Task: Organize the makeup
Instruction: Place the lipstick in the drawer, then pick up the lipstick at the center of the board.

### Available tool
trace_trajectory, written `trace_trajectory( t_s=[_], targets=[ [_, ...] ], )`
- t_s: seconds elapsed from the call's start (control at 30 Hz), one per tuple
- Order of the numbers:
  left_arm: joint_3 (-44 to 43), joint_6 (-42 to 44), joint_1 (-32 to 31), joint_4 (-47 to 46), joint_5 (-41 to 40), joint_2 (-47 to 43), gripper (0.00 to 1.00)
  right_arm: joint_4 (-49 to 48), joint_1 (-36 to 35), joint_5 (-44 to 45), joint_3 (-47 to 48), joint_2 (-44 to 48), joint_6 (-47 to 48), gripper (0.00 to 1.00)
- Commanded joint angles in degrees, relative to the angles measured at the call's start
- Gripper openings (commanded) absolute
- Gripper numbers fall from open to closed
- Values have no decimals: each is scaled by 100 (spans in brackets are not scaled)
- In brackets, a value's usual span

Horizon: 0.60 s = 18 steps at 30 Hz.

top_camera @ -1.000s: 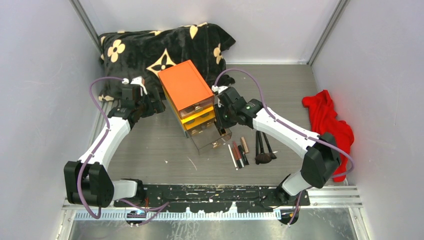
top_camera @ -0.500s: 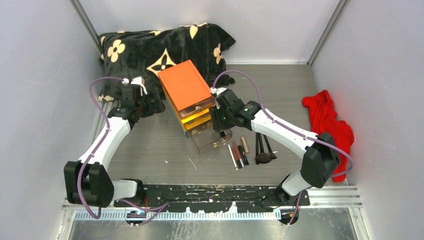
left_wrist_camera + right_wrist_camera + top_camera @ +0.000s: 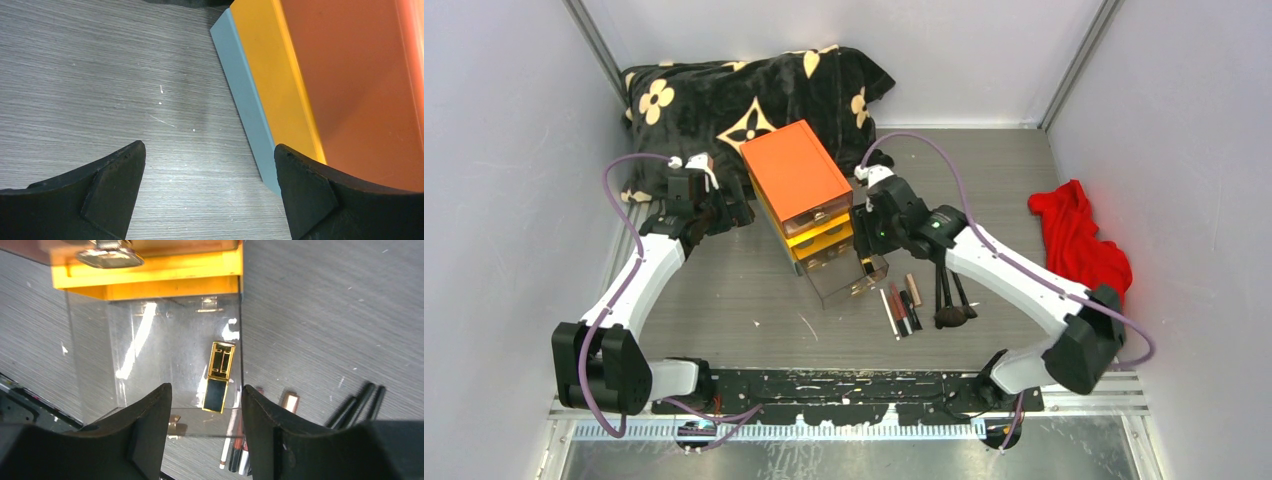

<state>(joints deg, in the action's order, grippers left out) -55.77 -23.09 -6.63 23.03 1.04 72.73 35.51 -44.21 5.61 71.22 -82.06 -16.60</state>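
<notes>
A black and gold tube lies inside the pulled-out clear bottom drawer of the orange-topped box. My right gripper is open and empty just above that drawer; it shows in the top view too. Thin tubes and pencils and black brushes lie on the table right of the drawer, and also show in the right wrist view. My left gripper is open and empty, low over the table beside the box's left side. No pink palette is in view.
A black flower-print cloth lies at the back left behind the box. A red cloth lies at the right wall. Grey walls close in both sides and the back.
My right arm has swung its elbow out to the right and its gripper has risen slightly and opened wider over the open drawer. The left arm has not moved.
</notes>
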Motion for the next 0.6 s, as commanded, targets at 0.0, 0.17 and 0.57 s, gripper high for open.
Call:
trace_trajectory(
  t_s=[0.0, 0.17, 0.57],
  targets=[
    [-63, 104, -13, -167, -82, -119, 100, -209, -27, 707, -16, 874, 34, 59],
    [-49, 110, -13, -169, -82, -128, 100, 242, -27, 1517, -470, 1136, -89, 61],
    [-23, 130, -14, -191, -49, -70, 100, 405, 69, 1798, -2140, 1579, -1096, 47]
  ],
)
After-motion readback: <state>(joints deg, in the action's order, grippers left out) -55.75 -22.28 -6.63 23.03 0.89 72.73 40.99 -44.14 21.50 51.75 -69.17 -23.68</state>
